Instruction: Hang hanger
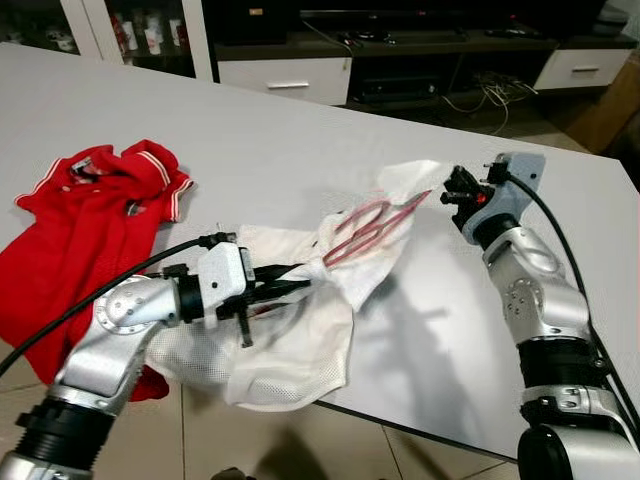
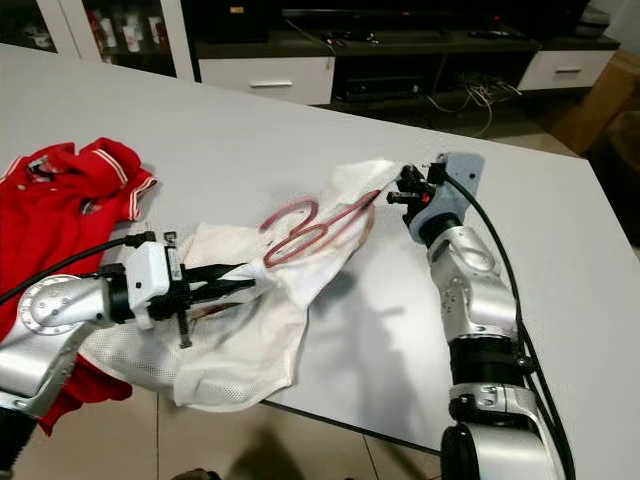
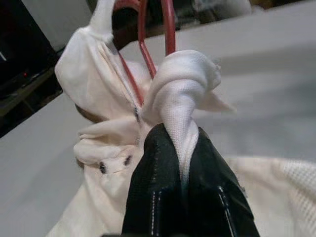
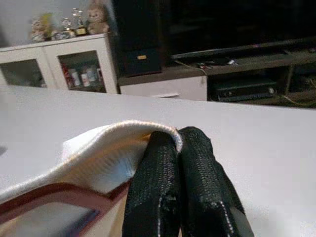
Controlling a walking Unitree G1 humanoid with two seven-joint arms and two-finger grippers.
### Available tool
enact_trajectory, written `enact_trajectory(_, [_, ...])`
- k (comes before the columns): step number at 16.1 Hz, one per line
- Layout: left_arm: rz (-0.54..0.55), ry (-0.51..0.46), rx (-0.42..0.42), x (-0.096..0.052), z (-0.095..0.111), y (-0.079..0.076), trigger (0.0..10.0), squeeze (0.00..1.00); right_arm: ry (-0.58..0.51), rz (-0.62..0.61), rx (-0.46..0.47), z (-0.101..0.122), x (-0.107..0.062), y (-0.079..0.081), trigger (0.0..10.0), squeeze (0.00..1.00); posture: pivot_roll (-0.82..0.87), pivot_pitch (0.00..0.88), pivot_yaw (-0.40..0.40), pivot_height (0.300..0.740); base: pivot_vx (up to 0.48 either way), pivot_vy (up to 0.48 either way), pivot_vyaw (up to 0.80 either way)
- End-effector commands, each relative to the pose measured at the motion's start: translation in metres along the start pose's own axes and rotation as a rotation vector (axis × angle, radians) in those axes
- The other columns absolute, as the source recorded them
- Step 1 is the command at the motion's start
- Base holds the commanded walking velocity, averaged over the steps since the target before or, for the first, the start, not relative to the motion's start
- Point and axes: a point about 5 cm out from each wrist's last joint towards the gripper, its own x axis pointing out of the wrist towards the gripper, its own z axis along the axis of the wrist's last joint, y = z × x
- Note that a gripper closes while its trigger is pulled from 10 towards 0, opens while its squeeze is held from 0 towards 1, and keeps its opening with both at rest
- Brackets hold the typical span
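A red shirt (image 1: 80,240) with white-striped collar lies crumpled at the left end of the grey table (image 1: 300,150), partly draping over the near edge. Just beside it, the left end effector (image 1: 300,282) reaches across the near edge of the table, its two black fingers (image 3: 163,192) pressed together on a twisted bunch of a white mesh shirt (image 1: 290,340). The left wrist view shows that knot of white fabric squeezed between the fingers, with the hanger's red bars rising right behind it. The white shirt spreads from the near edge, where part of it hangs over, up toward the middle of the table.

The red hanger (image 1: 375,228) lies among the raised folds of the white shirt, between the two end effectors, its hook end toward the left end effector and one thin arm running toward the right one. It is tilted, lifted off the table with the cloth.

The right end effector (image 1: 452,192) sits at the far right tip of the white shirt, its fingers closed together; in the right wrist view a hem of white fabric curls against the fingertips (image 4: 163,148) and the hanger's red bar runs just beneath them. Whether the fingers pinch the cloth, the hanger or both cannot be told.

Behind the table stands a low white and dark cabinet (image 1: 300,75).
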Motion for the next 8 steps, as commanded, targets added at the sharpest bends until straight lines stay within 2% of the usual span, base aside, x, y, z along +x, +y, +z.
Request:
enact_trajectory(1, [-0.024, 0.002, 0.048, 0.003, 0.004, 0.000, 0.0, 0.00, 0.033, 0.060, -0.009, -0.006, 0.000, 0.008, 0.0, 0.00, 0.07, 0.064, -0.071, 0.740, 0.000, 0.000, 0.00])
enact_trajectory(3, [-0.004, 0.055, 0.079, -0.002, -0.001, 0.003, 0.0, 0.00, 0.067, 0.135, -0.026, -0.006, -0.005, 0.004, 0.0, 0.00, 0.07, 0.064, -0.074, 0.740, 0.000, 0.000, 0.00])
enact_trajectory(4, [0.028, 0.057, 0.089, -0.008, -0.001, 0.009, 0.0, 0.00, 0.088, 0.233, -0.097, -0.003, -0.014, 0.003, 0.0, 0.00, 0.07, 0.066, -0.076, 0.740, 0.000, 0.000, 0.00])
enact_trajectory(8, [0.055, 0.057, 0.111, -0.015, 0.003, 0.017, 0.0, 0.00, 0.142, 0.266, -0.148, 0.000, -0.023, -0.014, 0.0, 0.00, 0.07, 0.066, -0.081, 0.740, 0.000, 0.000, 0.00])
